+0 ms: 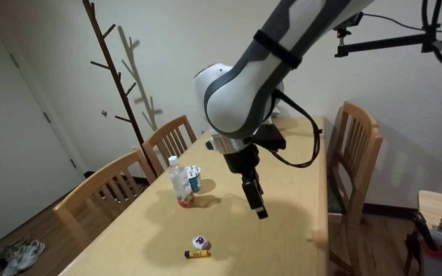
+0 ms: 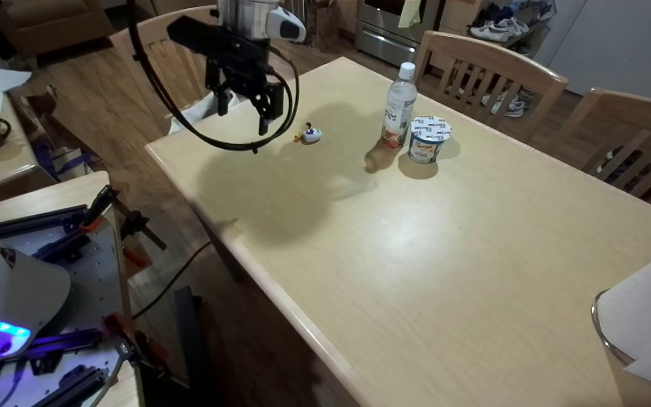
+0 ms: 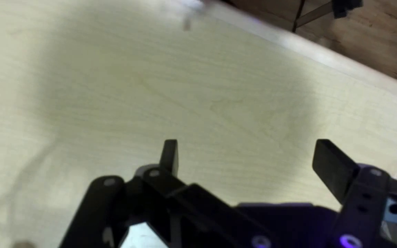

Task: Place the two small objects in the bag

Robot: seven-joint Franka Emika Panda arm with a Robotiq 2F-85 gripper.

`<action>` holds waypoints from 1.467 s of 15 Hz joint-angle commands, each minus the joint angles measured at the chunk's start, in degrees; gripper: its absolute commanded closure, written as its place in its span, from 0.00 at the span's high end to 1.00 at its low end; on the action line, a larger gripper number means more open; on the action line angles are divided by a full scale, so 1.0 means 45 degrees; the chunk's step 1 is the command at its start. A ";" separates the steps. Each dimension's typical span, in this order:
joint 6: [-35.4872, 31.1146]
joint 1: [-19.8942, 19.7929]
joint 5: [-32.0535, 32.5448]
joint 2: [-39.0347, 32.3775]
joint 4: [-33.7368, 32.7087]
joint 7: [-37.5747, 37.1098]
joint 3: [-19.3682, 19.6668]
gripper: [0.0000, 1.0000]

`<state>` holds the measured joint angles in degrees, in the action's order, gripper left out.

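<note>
Wrist view: hand (image 3: 246, 150) wide | in both exterior views: white object (image 1: 200, 242), yellow tube (image 1: 198, 254) lower than hand, to one side

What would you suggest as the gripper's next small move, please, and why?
I would probably shift the open gripper sideways toward the black-capped yellow tube and the rounded white-and-purple object: the wrist view shows tabletop between its parted fingers, and in both exterior views the pair lies lower, off to its side.
</note>
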<state>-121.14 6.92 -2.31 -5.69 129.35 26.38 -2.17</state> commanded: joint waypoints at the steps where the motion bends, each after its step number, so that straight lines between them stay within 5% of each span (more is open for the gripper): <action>1: -0.2985 0.0131 0.0774 -0.1075 0.0427 -0.0369 -0.0713 1.00; 4: -0.4999 0.0324 0.1077 -0.2403 0.0117 -0.1912 -0.0941 1.00; 10: -0.4497 0.0128 0.1326 -0.2824 -0.0184 -0.2101 -0.1085 1.00; 11: -0.5255 0.0399 0.1123 -0.3006 -0.0305 -0.3785 -0.0886 1.00; 16: -0.8070 0.0897 0.0910 -0.4337 -0.0634 -0.6780 -0.0757 1.00; 21: -1.0991 0.2235 0.1052 -0.4972 -0.0548 -0.9835 0.0547 1.00; 22: -1.0193 0.1615 0.0941 -0.4744 -0.0432 -0.8638 -0.0052 1.00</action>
<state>-167.26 14.08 2.58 -27.16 127.39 -13.26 -2.52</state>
